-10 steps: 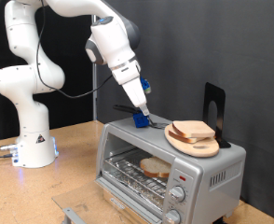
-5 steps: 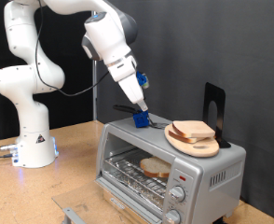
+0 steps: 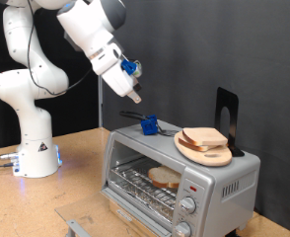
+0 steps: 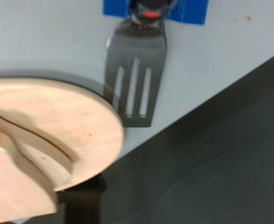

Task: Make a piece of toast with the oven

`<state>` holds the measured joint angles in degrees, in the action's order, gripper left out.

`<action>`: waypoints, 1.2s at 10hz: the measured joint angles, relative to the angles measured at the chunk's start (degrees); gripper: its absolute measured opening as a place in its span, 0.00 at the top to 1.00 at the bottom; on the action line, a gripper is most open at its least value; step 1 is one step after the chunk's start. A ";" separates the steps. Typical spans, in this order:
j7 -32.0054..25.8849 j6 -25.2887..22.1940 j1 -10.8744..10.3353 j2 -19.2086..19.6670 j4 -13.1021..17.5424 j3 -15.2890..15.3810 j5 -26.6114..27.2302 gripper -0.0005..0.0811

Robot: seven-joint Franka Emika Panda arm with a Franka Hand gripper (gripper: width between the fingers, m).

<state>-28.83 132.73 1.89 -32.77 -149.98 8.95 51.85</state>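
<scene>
While one piece of toast (image 3: 165, 178) lies on the wire rack inside the oven (image 3: 180, 178), seen through its open front, more slices of pale bread (image 3: 205, 138) rest on a round wooden plate (image 3: 202, 150) on the oven's top, toward the exterior view's right. In the wrist view that plate (image 4: 53, 131) fills the left side, its edge overlapping the blade of a dark slotted spatula (image 4: 133, 82). The spatula's handle end sits in a blue holder (image 4: 156, 9), which the exterior view shows standing on the oven's roof (image 3: 148, 125), just beside the plate on its left. A black upright stand (image 3: 226, 117) rises behind the plate. The gripper (image 3: 135, 98) hangs in the air above and to the left of the blue holder, apart from it and from everything else, carrying nothing; whether its fingers are spread or together I cannot tell. The oven sits on a wooden table (image 3: 81, 168), with the arm's white base (image 3: 32, 148) at the exterior view's left.
</scene>
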 joint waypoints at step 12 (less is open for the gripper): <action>-8.98 -15.98 8.80 -8.10 -5.15 -17.73 -8.50 0.01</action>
<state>-37.80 116.75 10.69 -40.86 -155.14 -8.78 43.36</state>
